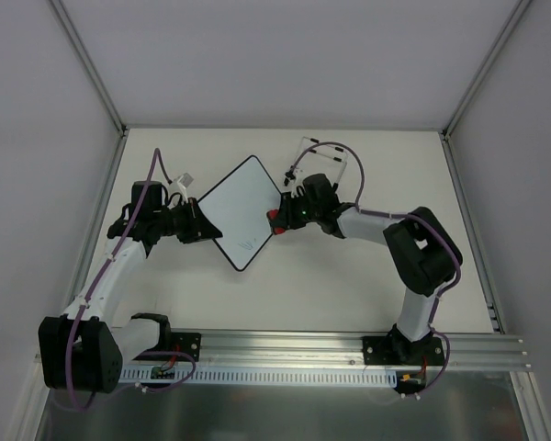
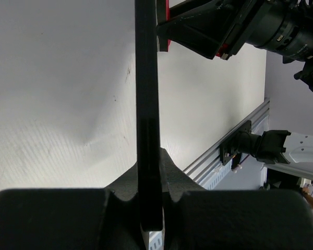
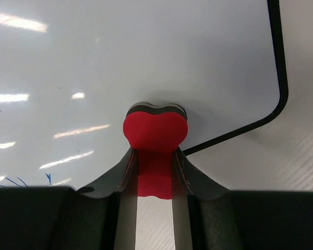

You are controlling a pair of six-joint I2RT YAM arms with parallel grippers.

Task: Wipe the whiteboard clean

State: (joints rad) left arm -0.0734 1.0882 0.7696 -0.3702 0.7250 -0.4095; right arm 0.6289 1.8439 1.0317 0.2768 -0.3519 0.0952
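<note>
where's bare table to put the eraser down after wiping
Bare table lies between the whiteboard and the rail, and right of the right arm. Crowded where the left claw and right claw with the eraser meet the board.

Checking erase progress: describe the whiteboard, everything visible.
The whiteboard is a glossy white panel with a thin black frame and rounded corners, turned like a diamond mid-table. The left gripper clamps its left edge; the right gripper presses a red eraser near its right corner. Faint blue marks show by the near corner.
</note>
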